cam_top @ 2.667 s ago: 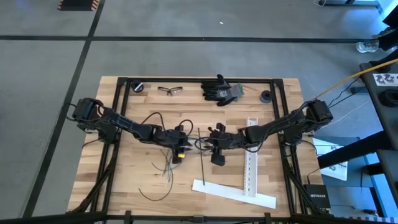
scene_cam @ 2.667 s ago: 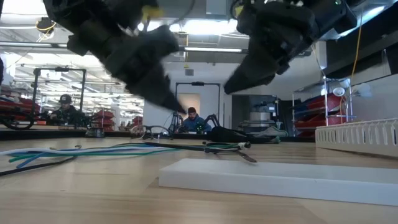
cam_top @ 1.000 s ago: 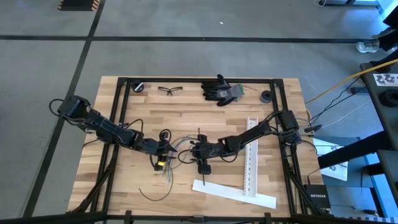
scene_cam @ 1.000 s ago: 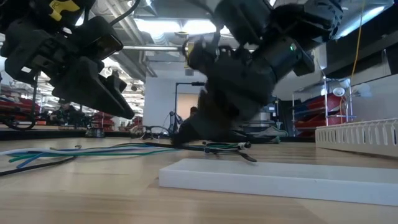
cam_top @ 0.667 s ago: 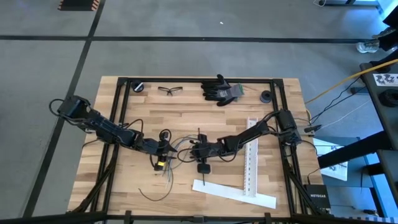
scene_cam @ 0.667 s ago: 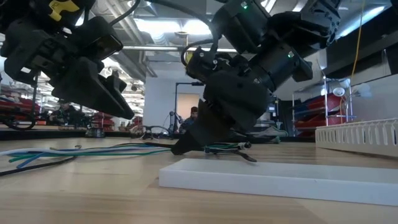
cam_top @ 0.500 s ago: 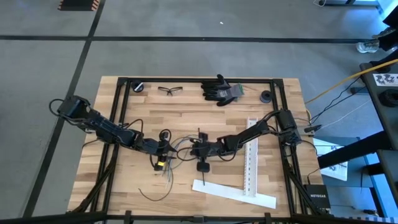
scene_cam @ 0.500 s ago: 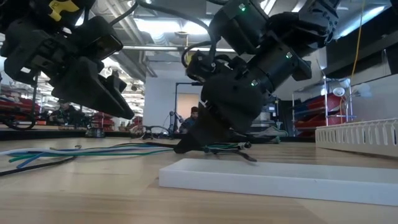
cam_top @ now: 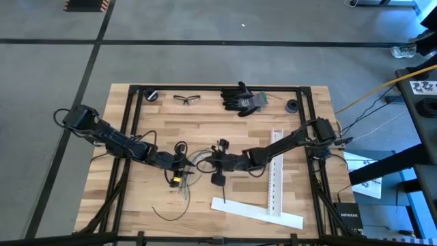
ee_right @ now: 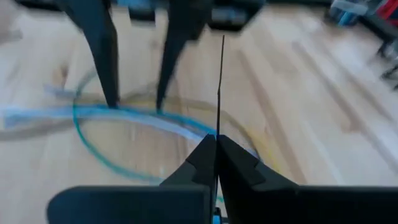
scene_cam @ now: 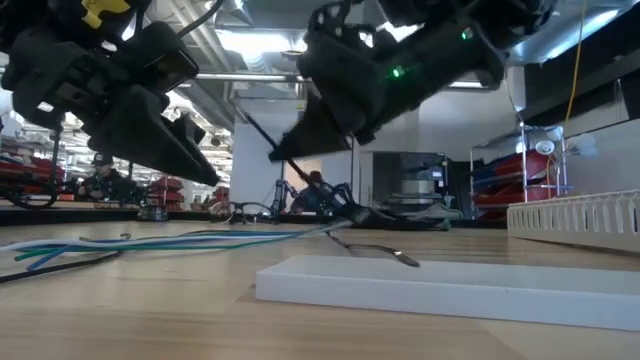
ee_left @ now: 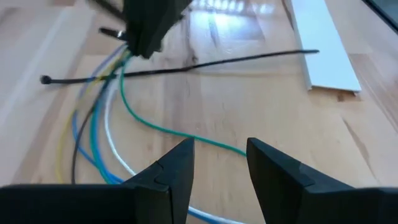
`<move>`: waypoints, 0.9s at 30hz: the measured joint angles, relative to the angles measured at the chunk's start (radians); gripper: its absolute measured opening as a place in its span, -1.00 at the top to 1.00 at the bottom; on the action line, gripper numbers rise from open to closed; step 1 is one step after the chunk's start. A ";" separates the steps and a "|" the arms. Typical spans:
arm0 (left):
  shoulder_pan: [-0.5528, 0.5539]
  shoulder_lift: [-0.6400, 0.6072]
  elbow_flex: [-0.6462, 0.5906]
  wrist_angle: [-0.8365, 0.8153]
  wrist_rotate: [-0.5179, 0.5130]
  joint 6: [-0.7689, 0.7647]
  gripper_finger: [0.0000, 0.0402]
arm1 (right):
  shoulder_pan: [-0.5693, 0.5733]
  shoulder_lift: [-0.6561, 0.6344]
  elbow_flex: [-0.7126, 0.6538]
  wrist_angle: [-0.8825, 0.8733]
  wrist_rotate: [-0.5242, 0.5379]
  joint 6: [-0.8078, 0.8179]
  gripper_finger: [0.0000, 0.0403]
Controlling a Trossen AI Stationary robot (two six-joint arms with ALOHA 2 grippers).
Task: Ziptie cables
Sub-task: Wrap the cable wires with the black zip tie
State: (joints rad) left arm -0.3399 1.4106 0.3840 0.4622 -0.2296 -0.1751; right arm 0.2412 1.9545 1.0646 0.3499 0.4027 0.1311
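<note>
The cables [ee_left: 118,109] [cam_top: 198,162], pale blue, green and yellow wires, lie loose on the table's middle. My right gripper [ee_right: 217,140] [scene_cam: 285,152] hangs above them, shut on a thin black ziptie [ee_right: 220,87]. Facing it, my left gripper [ee_left: 217,162] [cam_top: 186,169] hovers open over the cables with nothing between its fingers. A second black ziptie [ee_left: 217,62] lies straight on the table, its tip [cam_top: 223,197] by the flat white strip. My right gripper pinches the ziptie between its two fingertips [ee_right: 217,132], partway along the strip. The fingers slant down toward the table's left side. One stretch [scene_cam: 258,125] sticks up ahead of the fingertips; the rest [scene_cam: 325,195] slopes down toward the table behind them.
A flat white strip [cam_top: 259,213] lies near the front edge, and a perforated white strip [cam_top: 275,171] runs beside the right arm. Gloves [cam_top: 242,99], safety glasses [cam_top: 184,99] and two black caps [cam_top: 151,96] sit at the far edge. A curved black strand [cam_top: 167,215] lies front left.
My right gripper has gone up from the table, where its fingertips were down among the cables, and has tipped closer to level. The ziptie has come up with it and now slants through the air.
</note>
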 joint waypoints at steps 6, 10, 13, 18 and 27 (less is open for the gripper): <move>0.000 -0.011 0.001 0.001 -0.026 -0.006 0.35 | 0.037 -0.003 -0.058 0.156 0.105 0.077 1.00; 0.000 -0.011 0.001 0.000 -0.037 -0.012 0.35 | 0.061 -0.003 -0.175 0.366 0.204 0.162 1.00; 0.005 -0.010 0.001 0.017 -0.063 -0.021 0.35 | 0.069 -0.003 -0.253 0.462 0.237 0.252 1.00; 0.047 0.029 0.002 0.138 -0.072 -0.026 0.35 | 0.093 -0.003 -0.331 0.552 0.316 0.295 1.00; 0.143 0.193 0.163 0.146 -0.070 0.067 0.35 | 0.141 -0.003 -0.401 0.680 0.433 0.277 1.00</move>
State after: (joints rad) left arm -0.1965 1.6035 0.5465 0.6086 -0.2993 -0.1085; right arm 0.3822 1.9511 0.6632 1.0296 0.8354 0.4077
